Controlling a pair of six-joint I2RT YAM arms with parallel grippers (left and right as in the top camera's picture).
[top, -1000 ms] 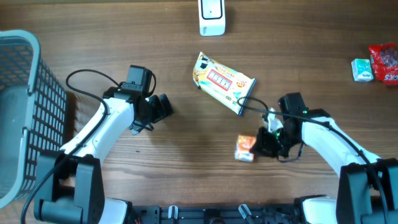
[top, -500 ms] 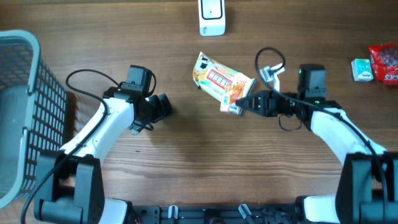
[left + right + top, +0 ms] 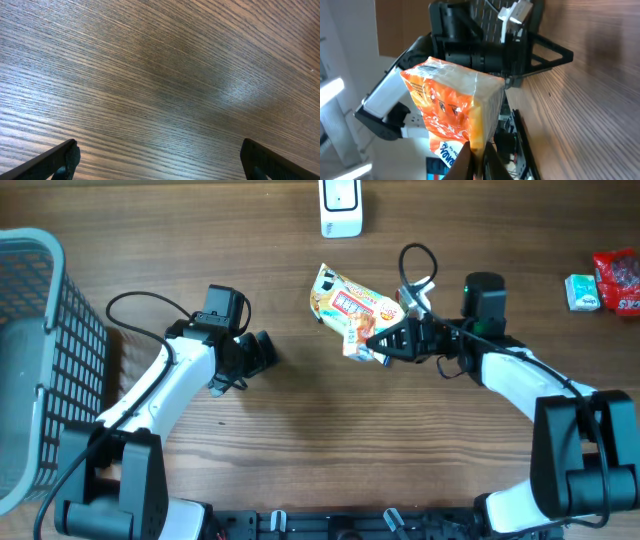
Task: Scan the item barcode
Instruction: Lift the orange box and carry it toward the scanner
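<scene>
Item: the small orange packet [image 3: 356, 340] is held off the counter [image 3: 300, 450], just right of the middle.
Right tool: the right tool [image 3: 374, 343] is clenched on one edge of the packet and points left, with its arm stretched across from the right side.
Left tool: the left tool [image 3: 264, 352] is released, jaws wide apart with nothing between them. Its wrist view shows only bare wood between the two fingers [image 3: 62, 160].
Scanner: a white scanner [image 3: 341, 207] stands at the far edge, left of the packet and well apart from it.
In the way: a yellow snack bag [image 3: 343, 302] lies flat between the packet and the scanner. From above, the packet overlaps the bag's near right corner; I cannot tell whether they touch.
Cable: a black cable [image 3: 408, 260] loops up just beyond the right tool.
Left side: a grey basket [image 3: 40, 370] sits at the left edge.
Far right: a green box [image 3: 582, 291] and a red packet [image 3: 619, 280] lie side by side, touching or nearly so, well away from the arms.
</scene>
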